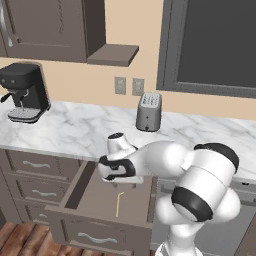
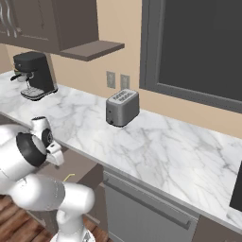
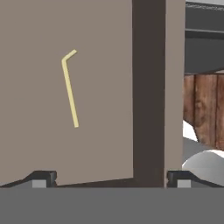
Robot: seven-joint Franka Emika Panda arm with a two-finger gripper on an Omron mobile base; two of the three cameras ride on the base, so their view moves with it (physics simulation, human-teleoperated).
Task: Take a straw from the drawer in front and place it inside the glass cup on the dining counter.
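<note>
Drawer (image 1: 107,202) stands pulled open beneath your bench (image 1: 75,127); that step is done. Straw (image 1: 119,204) lies flat on the drawer floor, untouched, bent end toward the back. Your tool (image 1: 127,185) hangs above it, fingers apart and empty. Left for you: descent, grasp, carry, and placement in the cup.

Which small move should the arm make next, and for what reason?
Probably shift the open claw sideways over the straw, then lower. The straw lies flat on the floor of the open drawer, untouched, and the claw is off-centre, one fingertip near the drawer's side wall.
</note>
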